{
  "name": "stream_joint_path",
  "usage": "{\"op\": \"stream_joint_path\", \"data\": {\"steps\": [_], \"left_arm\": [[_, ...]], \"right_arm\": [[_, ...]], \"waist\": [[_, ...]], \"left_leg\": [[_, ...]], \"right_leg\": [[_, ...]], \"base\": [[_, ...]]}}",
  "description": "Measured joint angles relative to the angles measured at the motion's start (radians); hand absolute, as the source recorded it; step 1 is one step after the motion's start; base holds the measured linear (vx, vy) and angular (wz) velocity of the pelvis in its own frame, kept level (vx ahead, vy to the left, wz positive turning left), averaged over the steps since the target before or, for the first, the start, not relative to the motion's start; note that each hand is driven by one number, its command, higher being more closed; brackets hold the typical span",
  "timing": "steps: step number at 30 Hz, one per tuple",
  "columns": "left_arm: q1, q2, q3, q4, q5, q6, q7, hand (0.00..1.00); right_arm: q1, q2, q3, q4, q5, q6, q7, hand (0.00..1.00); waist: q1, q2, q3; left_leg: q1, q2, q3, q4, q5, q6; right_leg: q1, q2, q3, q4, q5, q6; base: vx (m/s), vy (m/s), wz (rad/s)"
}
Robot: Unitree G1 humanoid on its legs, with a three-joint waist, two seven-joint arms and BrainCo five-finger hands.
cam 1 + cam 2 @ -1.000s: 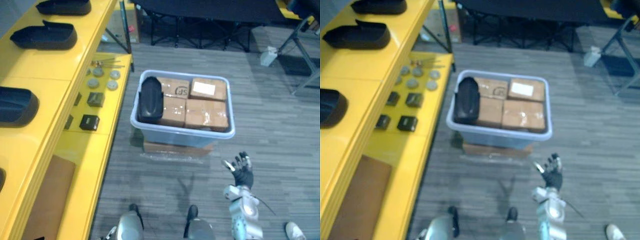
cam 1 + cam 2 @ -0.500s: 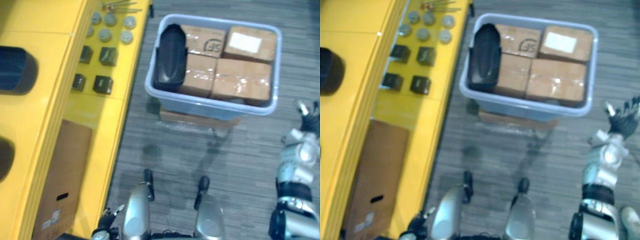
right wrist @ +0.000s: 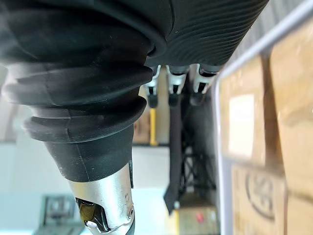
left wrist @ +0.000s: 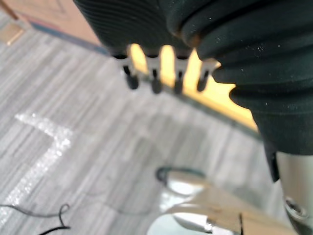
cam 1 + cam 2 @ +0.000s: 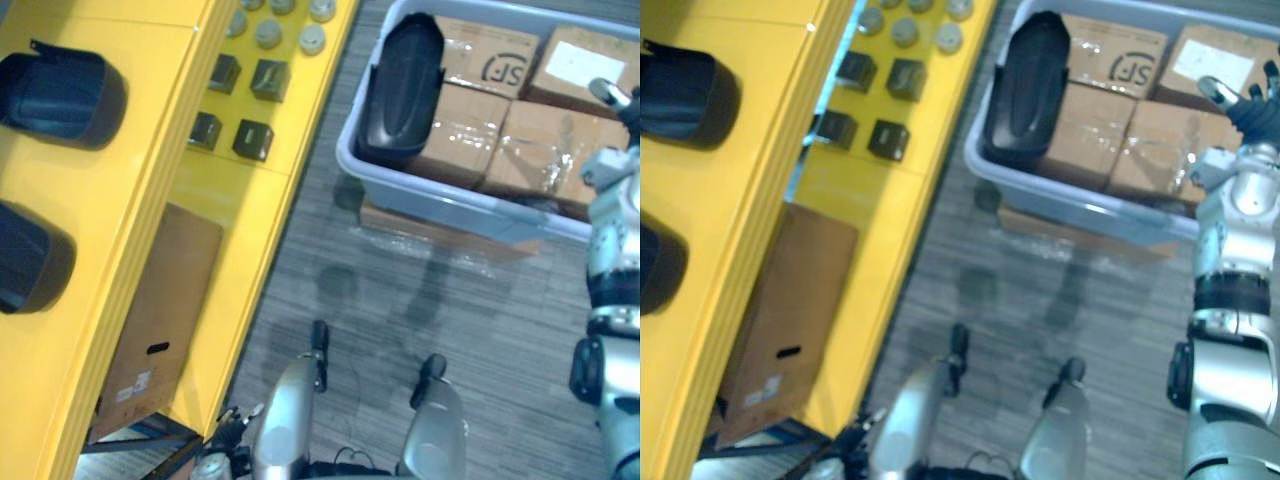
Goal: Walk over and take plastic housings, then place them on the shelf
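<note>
- Right hand (image 5: 1245,112): we log it released, fingers straight and spread, grasping nothing; it shows over the right-side boxes of the bin.
- Left hand (image 4: 155,83): we note its fingers hanging loose with nothing in them, the grey floor past them.
- Black plastic housing (image 5: 400,90): one piece, lying in the bin's left end, along the left wall and touching the boxes beside it.
- Cardboard boxes (image 5: 455,140): we count four, taped shut and packed side by side in the rest of the bin.
- Bin (image 5: 440,187): pale grey-blue plastic, standing on a flat cardboard sheet (image 5: 400,222) on the floor, just beside the shelf.
- Shelved housings (image 5: 60,95): two black pieces on the shelf's top level, one near the other (image 5: 25,255), both well apart from the bin.
- Yellow shelf (image 5: 120,180): its lower level carries small black blocks (image 5: 252,140), grey round discs (image 5: 313,38) and a flat brown carton (image 5: 165,300).
- Floor (image 5: 480,330): grey striped carpet.
</note>
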Motion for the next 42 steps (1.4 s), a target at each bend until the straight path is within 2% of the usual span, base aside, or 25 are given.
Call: {"op": "stream_joint_path", "data": {"steps": [2,5,7,8,9,11,15,22,25,26,32,35,42], "left_arm": [[-0.005,0.009,-0.022,0.0,-0.017,0.0,-0.005,0.0],[-0.02,0.007,-0.041,0.0,-0.019,-0.002,-0.014,0.0],[-0.024,0.005,-0.058,0.0,-0.02,-0.003,-0.017,0.0],[-0.028,0.003,-0.065,0.0,-0.02,-0.004,-0.022,0.0],[-0.028,0.002,-0.065,0.0,-0.02,-0.005,-0.025,0.0],[-0.031,0.004,-0.068,0.0,-0.02,-0.006,-0.033,0.0],[-0.041,0.006,-0.072,0.0,-0.02,-0.006,-0.05,0.0],[-0.057,0.005,-0.074,0.0,-0.042,-0.004,-0.075,0.0],[-0.057,0.005,-0.074,-0.001,-0.05,-0.005,-0.077,0.0],[-0.057,0.005,-0.074,0.0,-0.05,-0.005,-0.078,0.0],[-0.058,0.005,-0.074,0.0,-0.051,-0.009,-0.08,0.0],[-0.063,0.004,-0.074,0.0,-0.051,-0.017,-0.08,0.0],[-0.072,-0.005,-0.072,0.001,-0.059,-0.036,-0.078,0.0]], "right_arm": [[-0.038,-0.005,0.023,0.044,-0.012,0.01,-0.002,0.0],[-0.087,-0.033,0.072,0.103,-0.039,0.01,-0.013,0.0],[-0.113,-0.037,0.094,0.108,-0.018,0.0,0.02,0.0],[-0.129,-0.038,0.109,0.109,0.034,-0.015,0.087,0.0],[-0.133,-0.038,0.121,0.109,0.055,-0.022,0.118,0.0],[-0.139,-0.037,0.156,0.101,0.119,-0.044,0.231,0.0],[-0.147,-0.035,0.171,0.099,0.229,-0.06,0.404,0.0],[-0.161,-0.01,0.17,0.093,0.368,-0.056,0.616,0.0],[-0.158,0.0,0.169,0.083,0.397,-0.02,0.681,0.0],[-0.156,0.008,0.17,0.083,0.397,0.002,0.69,0.0],[-0.11,0.043,0.17,0.09,0.395,0.048,0.691,0.0],[-0.088,0.056,0.171,0.111,0.386,0.078,0.647,0.0],[-0.069,0.063,0.168,0.181,0.353,0.111,0.543,0.0]], "waist": [[0.007,0.001,0.0],[0.023,0.023,0.008],[0.032,0.039,0.015],[0.042,0.049,0.016],[0.044,0.05,0.016],[0.052,0.05,0.016],[0.07,0.051,0.015],[0.095,0.067,0.016],[0.098,0.067,0.016],[0.098,0.067,0.016],[0.102,0.067,0.016],[0.104,0.067,0.016],[0.119,0.078,0.008]], "left_leg": [[-0.018,-0.001,-0.012,0.001,0.007,-0.001],[-0.038,-0.007,-0.031,0.004,0.017,0.0],[-0.04,-0.01,-0.034,0.008,0.019,0.002],[-0.042,-0.012,-0.034,0.011,0.019,0.002],[-0.042,-0.013,-0.034,0.011,0.019,0.002],[-0.043,-0.013,-0.037,0.012,0.02,0.003],[-0.049,-0.016,-0.046,0.013,0.026,0.001],[-0.059,-0.015,-0.056,0.003,0.045,-0.006],[-0.059,-0.014,-0.058,-0.018,0.062,-0.009],[-0.058,-0.013,-0.059,-0.019,0.063,-0.011],[-0.059,-0.01,-0.061,-0.019,0.064,-0.013],[-0.06,-0.008,-0.06,-0.02,0.064,-0.013],[-0.079,-0.005,-0.057,-0.019,0.065,-0.013]], "right_leg": [[-0.009,0.0,-0.012,0.001,0.0,0.0],[-0.014,-0.005,-0.03,0.009,0.0,-0.001],[-0.014,-0.008,-0.031,0.013,0.0,-0.001],[-0.016,-0.01,-0.031,0.016,0.0,0.0],[-0.016,-0.011,-0.031,0.016,0.0,0.0],[-0.016,-0.011,-0.032,0.019,0.0,0.0],[-0.02,-0.013,-0.036,0.028,-0.004,-0.003],[-0.038,-0.018,-0.051,0.066,-0.021,-0.011],[-0.051,-0.019,-0.053,0.075,-0.025,-0.015],[-0.051,-0.019,-0.053,0.08,-0.027,-0.017],[-0.051,-0.017,-0.055,0.083,-0.03,-0.018],[-0.053,-0.015,-0.055,0.08,-0.03,-0.018],[-0.073,-0.014,-0.055,0.08,-0.029,-0.018]], "base": [[-0.03,-0.001,0.19],[-0.03,0.01,0.2],[-0.03,0.019,0.06],[0.0,0.0,0.0],[0.0,0.0,0.0],[0.0,0.0,0.0],[-0.02,0.007,0.06],[-0.02,-0.006,0.06],[-0.02,-0.016,0.02],[-0.02,-0.02,0.03],[0.0,0.0,0.0],[0.0,0.0,0.0],[0.0,0.0,0.0]]}}
